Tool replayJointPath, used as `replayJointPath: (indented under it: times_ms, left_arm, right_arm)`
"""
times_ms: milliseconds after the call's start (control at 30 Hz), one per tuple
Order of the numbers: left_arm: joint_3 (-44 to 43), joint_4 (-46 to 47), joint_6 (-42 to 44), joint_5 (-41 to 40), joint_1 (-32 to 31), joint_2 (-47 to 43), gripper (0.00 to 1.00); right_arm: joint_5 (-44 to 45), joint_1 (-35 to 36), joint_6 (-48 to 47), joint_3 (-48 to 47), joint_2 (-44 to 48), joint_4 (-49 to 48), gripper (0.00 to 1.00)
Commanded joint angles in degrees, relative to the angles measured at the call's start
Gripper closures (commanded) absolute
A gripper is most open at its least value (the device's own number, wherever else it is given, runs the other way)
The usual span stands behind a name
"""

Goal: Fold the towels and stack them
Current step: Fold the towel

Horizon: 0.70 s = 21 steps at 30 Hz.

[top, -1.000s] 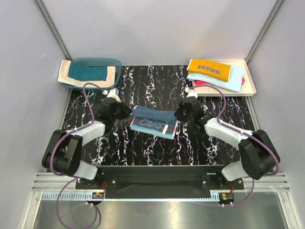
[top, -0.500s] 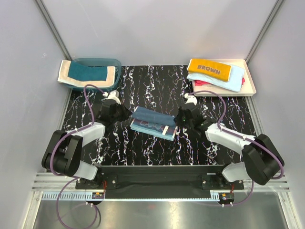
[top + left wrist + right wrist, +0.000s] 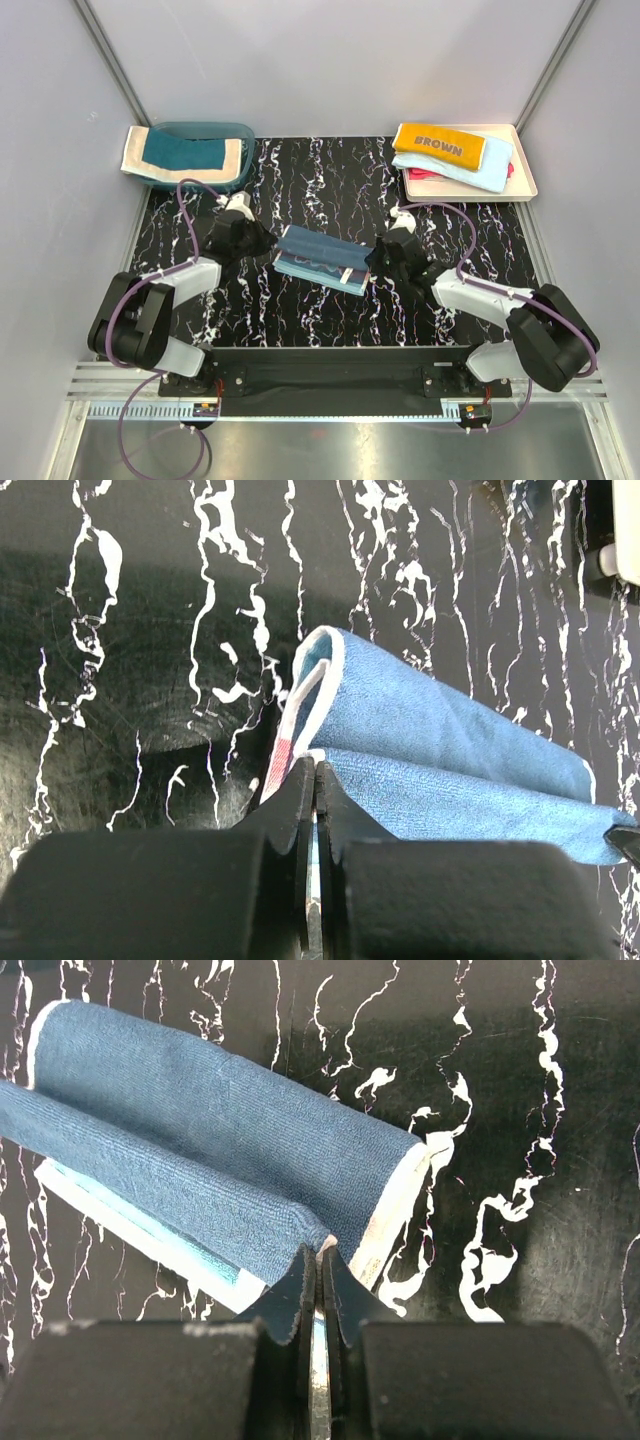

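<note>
A dusty blue towel lies partly folded on the black marbled table. My left gripper is shut on its left corner; in the left wrist view the towel curls over just beyond the gripper. My right gripper is shut on its right corner; in the right wrist view the towel rolls away from the gripper. An orange-yellow "BROWN" towel lies on a light blue towel and a red one. A dark teal towel with cream border drapes over the basin.
A translucent teal basin stands at the back left. A cream tray at the back right holds the stacked towels. Grey walls close in both sides and the back.
My right gripper has moved toward the near edge with the blue towel's right corner, drawing the top layer over the lower one.
</note>
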<state>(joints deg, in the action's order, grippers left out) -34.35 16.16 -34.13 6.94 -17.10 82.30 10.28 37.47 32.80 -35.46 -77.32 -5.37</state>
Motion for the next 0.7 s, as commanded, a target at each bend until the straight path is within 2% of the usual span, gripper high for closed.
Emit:
replayJointPath:
  times_ms: [0,300,667]
  left_arm:
    - [0.51,3.17,0.82,-3.42,0.23,0.58,1.00]
    - [0.95,4.58,-0.50,-3.34,0.23,3.04,1.00]
    - [1.13,3.70,-1.55,-4.30,0.23,3.48,1.00]
  right_arm:
    - [4.74,0.58,1.57,1.70,1.65,-2.97,0.95]
    - [4.66,1.02,3.68,5.14,0.50,-8.51,0.95]
    - [0.88,1.20,5.61,8.03,-1.08,-12.82,0.85]
